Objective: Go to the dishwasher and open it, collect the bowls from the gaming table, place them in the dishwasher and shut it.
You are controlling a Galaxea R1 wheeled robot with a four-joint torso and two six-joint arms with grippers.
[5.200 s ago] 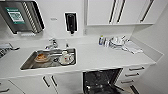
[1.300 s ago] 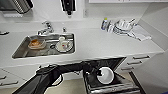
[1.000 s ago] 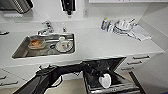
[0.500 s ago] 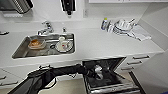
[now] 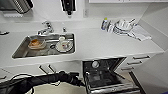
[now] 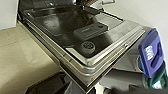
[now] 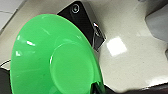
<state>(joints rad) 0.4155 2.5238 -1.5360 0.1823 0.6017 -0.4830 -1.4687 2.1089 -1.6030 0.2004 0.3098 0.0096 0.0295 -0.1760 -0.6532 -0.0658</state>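
The dishwasher point(image 5: 110, 75) stands open under the white counter, its door folded down and its dark inside showing. In the left wrist view the door's dark inner face point(image 6: 82, 32) with its steel rim lies close below the camera. My left arm reaches in along the floor, and the left gripper point(image 5: 79, 81) sits at the door's left edge. A light green bowl point(image 7: 57, 62) hangs over the beige floor close to the right wrist camera. My right gripper point(image 7: 96, 86) is shut on its rim. A thin green edge runs along the bowl's far side.
A steel sink point(image 5: 22, 50) with dishes in it and a tap point(image 5: 45, 27) lie left of the dishwasher. White plates and cups point(image 5: 122, 26) and a cloth point(image 5: 141, 33) sit on the counter's right end. Drawers point(image 5: 140, 58) are right of the dishwasher. A blue object point(image 6: 151, 56) stands beside the door.
The camera has dropped closer to the counter since five seconds ago. My left arm has come in at the dishwasher. Over the last second the door has not moved.
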